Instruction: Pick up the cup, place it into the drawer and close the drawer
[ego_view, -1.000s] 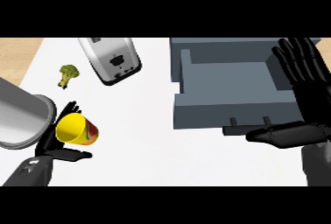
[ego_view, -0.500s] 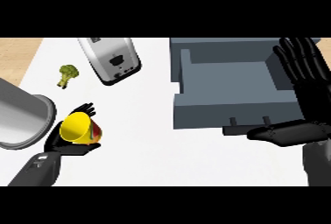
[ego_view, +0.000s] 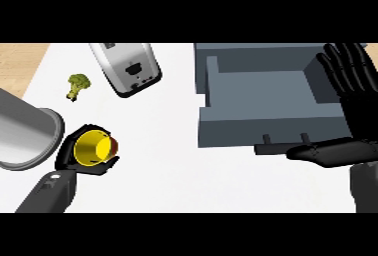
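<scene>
The yellow cup (ego_view: 91, 147), red on its outside, lies tipped with its mouth towards me at the lower left of the white counter. My left hand (ego_view: 77, 165) is curled round it from below and behind. The grey drawer (ego_view: 255, 127) stands pulled open at the right, its inside bare and its two-post handle facing me. My right hand (ego_view: 353, 110) rests open over the drawer's right wall, fingers up and thumb lying across the handle side.
A large metal pot (ego_view: 22, 131) lies just left of the cup. A toaster (ego_view: 127, 66) sits at the top centre of the counter (ego_view: 170, 175), and a small broccoli piece (ego_view: 77, 84) lies at the upper left.
My left hand has closed round the cup and tipped it, so its mouth now faces up towards me. The right hand has shifted slightly to the right.
</scene>
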